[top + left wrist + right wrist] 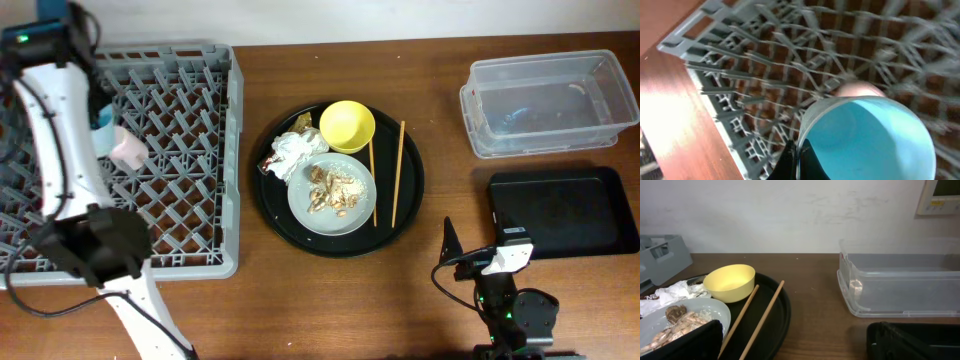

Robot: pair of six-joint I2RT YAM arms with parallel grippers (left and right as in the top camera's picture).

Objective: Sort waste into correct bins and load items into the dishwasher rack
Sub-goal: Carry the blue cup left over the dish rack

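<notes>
My left gripper (798, 151) is pinched narrow on the rim of the light-blue cup (870, 137), with 1 finger inside the wall and 1 outside, at the lower middle of the left wrist view. The cup's mouth faces that camera. In the overhead it sits over the upper left part of the dishwasher rack (180, 90), half hidden by my arm, and I cannot tell whether it rests on the pegs. The pink cup (128, 148) lies in the rack just beside it, to the lower right.

The round black tray (410, 190) is mid-frame on the worktop (330, 310). On it, the yellow bowl (347, 126) sits at the top and the plate (300, 200) below it carries the food scraps (333, 190). The napkins (295, 152) touch the plate's upper left, with the wrapper (303, 122) just above them. The 2 chopsticks (398, 172) lie near parallel on the right, 1 along the plate's edge.

The clear tub (548, 103) is at upper right, with the flat black tray (562, 212) just below it. My right gripper (449, 240) sits at the bottom of the frame, left of that tray, holding nothing I can see. It is wide open.
</notes>
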